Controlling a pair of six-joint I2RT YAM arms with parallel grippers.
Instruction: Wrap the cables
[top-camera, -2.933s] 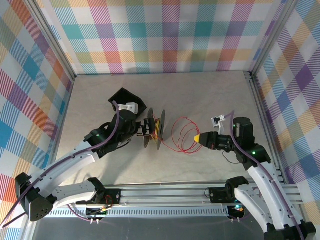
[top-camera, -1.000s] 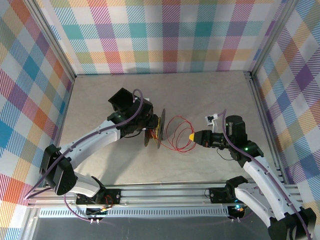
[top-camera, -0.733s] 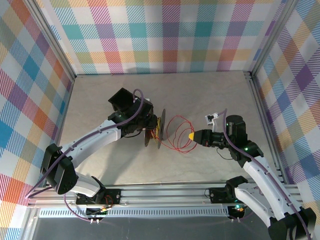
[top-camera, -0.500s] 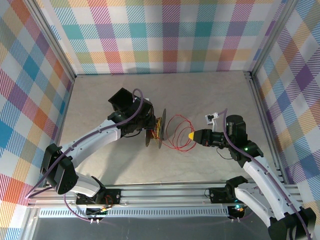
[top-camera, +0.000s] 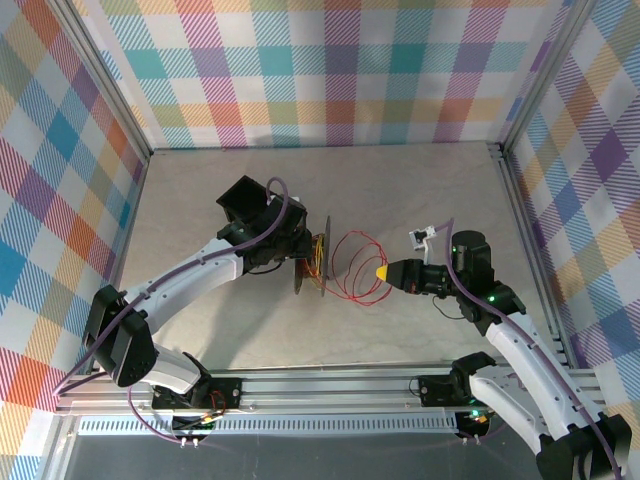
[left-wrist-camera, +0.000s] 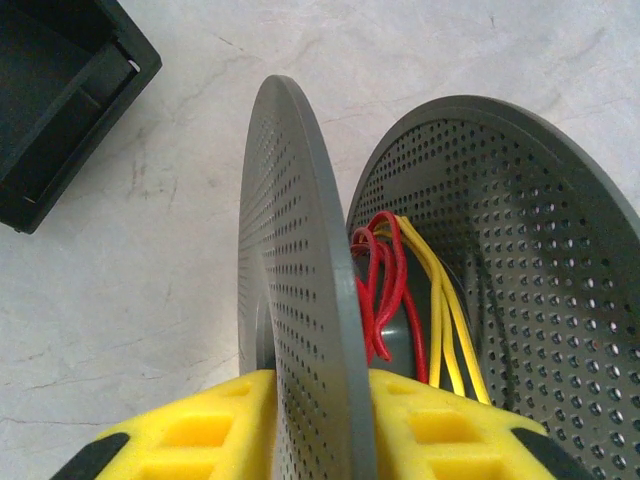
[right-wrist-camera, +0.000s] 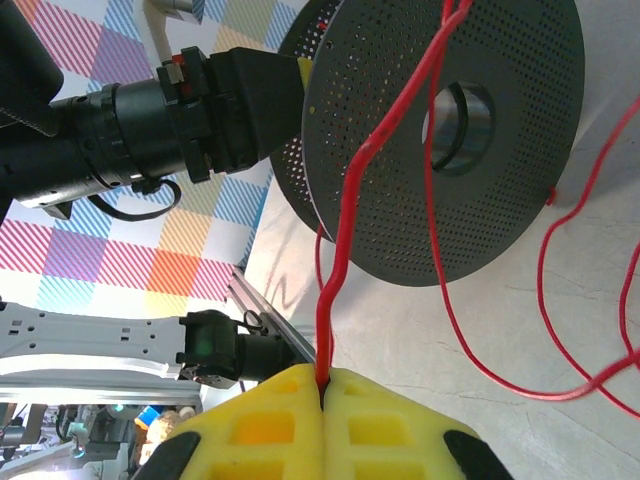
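Observation:
A grey perforated spool (top-camera: 318, 262) stands on edge mid-table. My left gripper (left-wrist-camera: 322, 400) is part open around its near flange (left-wrist-camera: 300, 260), one yellow pad on each side. Red cable (left-wrist-camera: 385, 290) and yellow wire (left-wrist-camera: 440, 300) are wound on the hub between the flanges. To the spool's right, loose red cable loops (top-camera: 355, 268) spread over the table as far as my right gripper (top-camera: 382, 271). The right gripper (right-wrist-camera: 322, 385) is shut on the red cable (right-wrist-camera: 345, 200), which runs up from its pads toward the spool's outer flange (right-wrist-camera: 440, 130).
A black open box (top-camera: 245, 198) sits just behind the left gripper and appears at the upper left of the left wrist view (left-wrist-camera: 60, 90). Plaid walls enclose the table on three sides. An aluminium rail (top-camera: 330, 385) runs along the near edge.
The left arm has moved down to the spool and its jaws have partly closed around the near flange. The spool has tilted slightly. The right gripper has shifted a little left, still pinching the cable.

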